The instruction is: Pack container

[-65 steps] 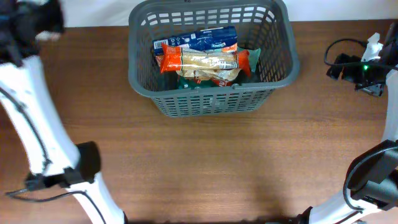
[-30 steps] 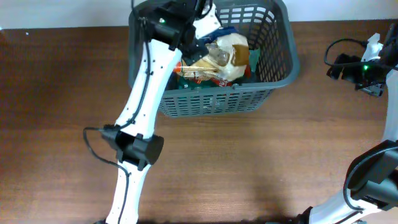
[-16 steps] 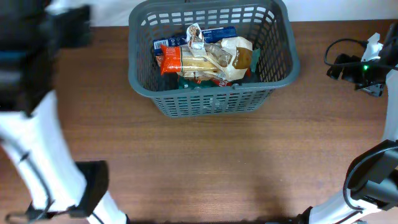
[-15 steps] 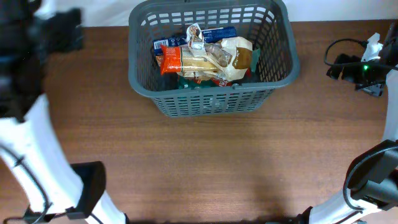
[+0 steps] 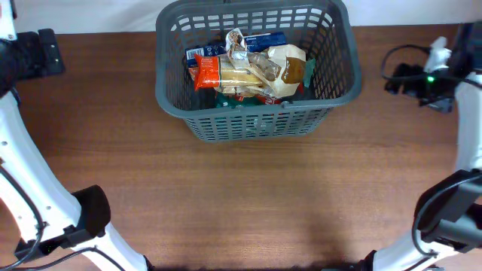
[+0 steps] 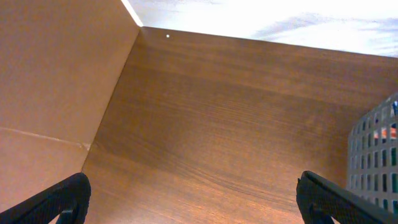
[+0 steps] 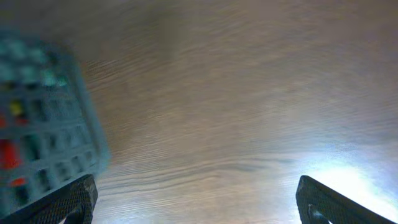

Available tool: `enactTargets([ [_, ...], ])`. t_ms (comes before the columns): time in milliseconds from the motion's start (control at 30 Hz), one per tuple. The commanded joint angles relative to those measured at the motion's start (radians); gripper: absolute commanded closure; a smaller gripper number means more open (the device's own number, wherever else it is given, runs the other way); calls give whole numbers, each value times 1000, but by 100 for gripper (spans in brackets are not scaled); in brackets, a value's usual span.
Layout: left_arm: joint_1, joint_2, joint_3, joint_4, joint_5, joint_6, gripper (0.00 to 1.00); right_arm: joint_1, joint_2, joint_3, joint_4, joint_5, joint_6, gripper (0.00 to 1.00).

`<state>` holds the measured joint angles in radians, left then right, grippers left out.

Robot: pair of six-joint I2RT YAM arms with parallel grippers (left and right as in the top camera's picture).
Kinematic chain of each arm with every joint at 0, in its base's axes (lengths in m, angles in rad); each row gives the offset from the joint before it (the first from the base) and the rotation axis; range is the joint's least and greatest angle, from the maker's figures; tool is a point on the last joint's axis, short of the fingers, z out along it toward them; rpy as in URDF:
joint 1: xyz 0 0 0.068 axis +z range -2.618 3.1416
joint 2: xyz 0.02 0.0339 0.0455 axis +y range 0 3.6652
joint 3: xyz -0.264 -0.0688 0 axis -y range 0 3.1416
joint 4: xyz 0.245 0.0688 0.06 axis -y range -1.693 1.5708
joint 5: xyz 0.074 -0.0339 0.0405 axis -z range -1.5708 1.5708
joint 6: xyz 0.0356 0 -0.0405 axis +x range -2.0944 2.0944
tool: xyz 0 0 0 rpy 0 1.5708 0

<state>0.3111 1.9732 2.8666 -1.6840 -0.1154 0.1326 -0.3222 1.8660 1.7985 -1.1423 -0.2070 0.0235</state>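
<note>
The left gripper (image 6: 198, 202) hangs over the brown wooden tabletop (image 6: 217, 124) with its two black fingertips (image 6: 59, 200) spread wide, one at each lower corner of its wrist view. Nothing sits between them, only bare wood. Ahead of it and off to its right, the slotted wall of the large dark grey plastic basket (image 6: 378, 158) just enters the view, well clear of the fingers. Bits of colour show through the slots.

The right gripper (image 7: 199, 202) is spread just as wide and holds nothing, with only wood grain and a bright patch of glare between its fingertips. The same basket appears blurred ahead of it and to its left, apart from the fingers.

From above, the basket (image 5: 169, 90) stands upright on the far middle of the tabletop, between the two grippers and well away from both. A heap of snack packets lies on its floor. An orange-red packet (image 5: 207, 71) lies across the top, with a tan crinkled bag (image 5: 292, 66) beside it. A blue packet (image 5: 263, 39) lies against the far wall, and a green packet (image 5: 224, 101) peeks out underneath on the near side.
</note>
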Motion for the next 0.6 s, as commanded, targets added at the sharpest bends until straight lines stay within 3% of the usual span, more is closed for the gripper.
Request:
enactTargets([
  [0,4,-8,3,-3,18,-16,1,124,-126,1,2,-3,0,1],
  [267,4,-8,3,-3,18,-16,1,324,-354,-79,2,-3,0,1],
  [567,4,-8,3,-3,18,-16,1,343,-735,-563,2,-3,0,1],
])
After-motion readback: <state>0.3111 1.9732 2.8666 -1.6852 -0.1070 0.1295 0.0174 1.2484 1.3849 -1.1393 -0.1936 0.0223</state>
